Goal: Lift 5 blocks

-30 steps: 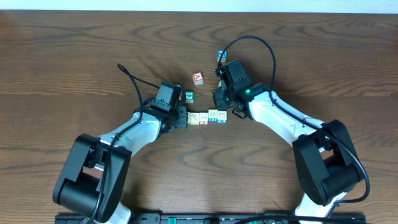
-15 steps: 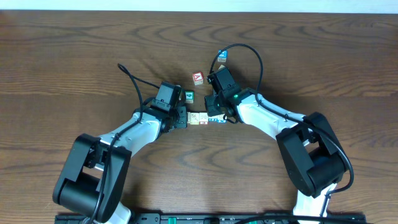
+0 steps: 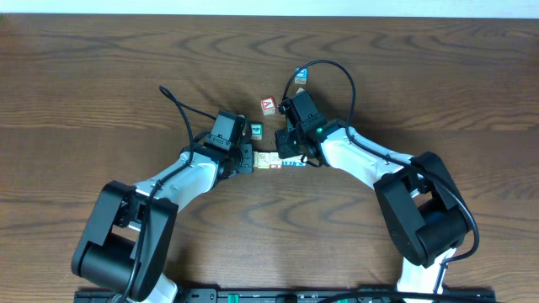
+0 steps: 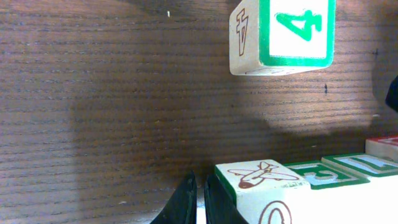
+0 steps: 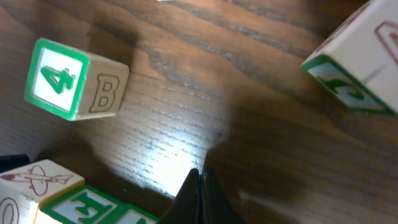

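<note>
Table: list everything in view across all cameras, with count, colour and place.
cream blocks: at least four visible, pale cream with coloured edging, in a row at the table's centre between the grippers
green-faced cube: one, green and white, just beyond the row
red-faced cube: one, red, farther back
blue-faced cube: one, blue, farthest back
table: one, dark brown wood
left gripper: one, black, shut, at the row's left end
right gripper: one, black, shut, by the row's right side

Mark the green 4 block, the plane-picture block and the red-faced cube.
green 4 block (image 4: 297, 31): left wrist view, on the 4 face.
plane-picture block (image 4: 260, 175): left wrist view, top face.
red-faced cube (image 3: 268, 105): overhead view, top face.
</note>
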You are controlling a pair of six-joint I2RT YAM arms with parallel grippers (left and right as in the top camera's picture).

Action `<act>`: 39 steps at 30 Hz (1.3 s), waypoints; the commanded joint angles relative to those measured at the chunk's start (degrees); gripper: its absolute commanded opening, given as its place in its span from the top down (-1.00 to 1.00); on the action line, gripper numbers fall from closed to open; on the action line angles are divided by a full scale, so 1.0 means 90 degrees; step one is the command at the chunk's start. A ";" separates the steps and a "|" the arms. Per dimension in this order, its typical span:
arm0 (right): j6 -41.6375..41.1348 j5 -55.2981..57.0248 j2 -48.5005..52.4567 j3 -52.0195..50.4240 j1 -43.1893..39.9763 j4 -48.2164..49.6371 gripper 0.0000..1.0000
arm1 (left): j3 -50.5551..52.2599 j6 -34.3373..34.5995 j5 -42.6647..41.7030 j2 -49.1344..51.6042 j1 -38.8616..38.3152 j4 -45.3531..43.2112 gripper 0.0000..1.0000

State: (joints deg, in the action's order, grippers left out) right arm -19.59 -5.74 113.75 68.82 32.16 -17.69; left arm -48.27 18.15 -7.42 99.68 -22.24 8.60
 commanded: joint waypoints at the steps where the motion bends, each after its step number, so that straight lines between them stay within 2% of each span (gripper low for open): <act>1: -0.0114 -0.0085 -0.0019 0.0027 0.0032 -0.0066 0.98 | 0.0185 -0.0036 0.0117 0.0355 -0.0007 0.0226 0.83; 11: -0.0121 -0.0058 -0.0019 0.0039 0.0002 0.0024 0.98 | 0.0185 -0.0036 0.0117 0.0355 -0.0007 0.0226 0.83; 17: -0.0049 0.0158 -0.0019 0.0372 -0.0333 0.0087 0.98 | 0.0185 -0.0036 0.0117 0.0355 -0.0007 0.0226 0.84; 23: -0.0005 0.0554 -0.0032 0.0831 -0.0843 -0.1105 0.98 | 0.0185 -0.0036 0.0117 0.0355 -0.0007 0.0231 0.83; 30: 0.0087 0.0945 -0.0080 0.0843 -0.1202 -0.2341 0.98 | 0.0185 -0.0010 0.0112 0.0355 -0.0007 0.0231 0.85; 39: 0.0277 0.0019 -0.0080 0.0843 -0.1069 -0.2863 0.98 | 0.0185 0.0010 0.0109 0.0355 -0.0007 0.0223 0.85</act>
State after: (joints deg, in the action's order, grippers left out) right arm -18.48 -1.50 113.73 75.70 21.41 -43.24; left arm -48.31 18.15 -7.35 99.68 -22.24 8.73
